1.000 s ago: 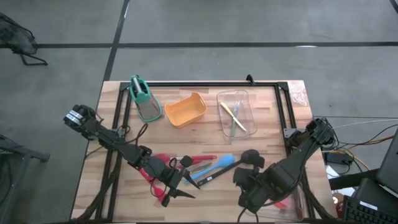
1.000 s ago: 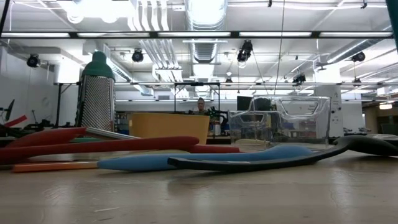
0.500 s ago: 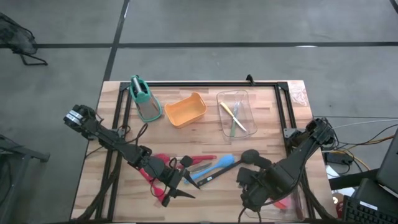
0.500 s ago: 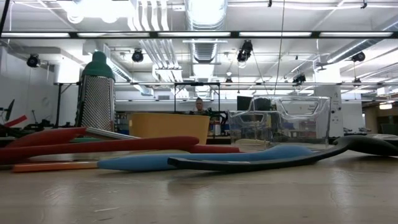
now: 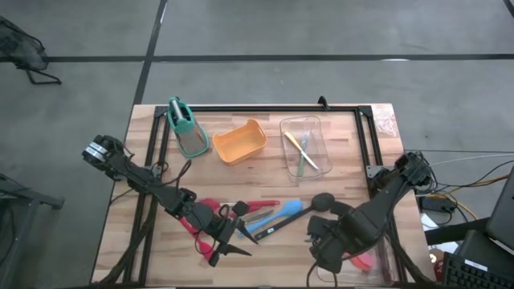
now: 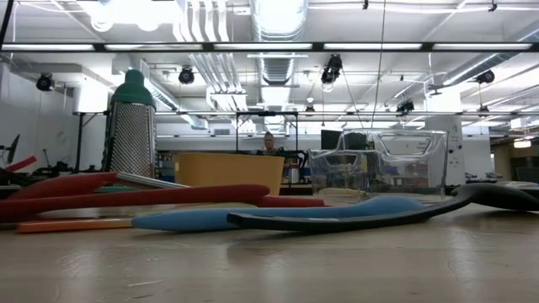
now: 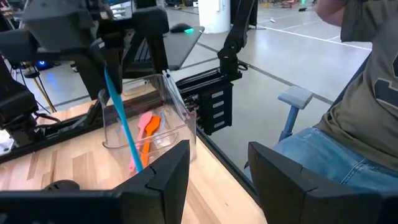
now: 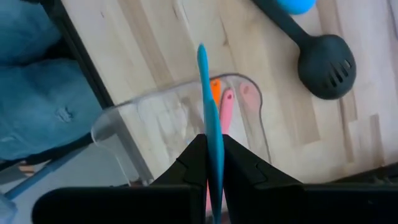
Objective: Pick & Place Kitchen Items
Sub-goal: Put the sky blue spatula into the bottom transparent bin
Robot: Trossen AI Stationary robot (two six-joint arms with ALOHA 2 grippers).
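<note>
Utensils (image 5: 257, 215) are lying in a pile mid-table just beside our left gripper (image 5: 229, 243), which we're resting there with jaws apart and empty, while over at the right edge our right gripper (image 8: 211, 163) is pinching a teal utensil (image 8: 210, 130) above the clear tray (image 8: 180, 118) holding pink and orange pieces.
</note>
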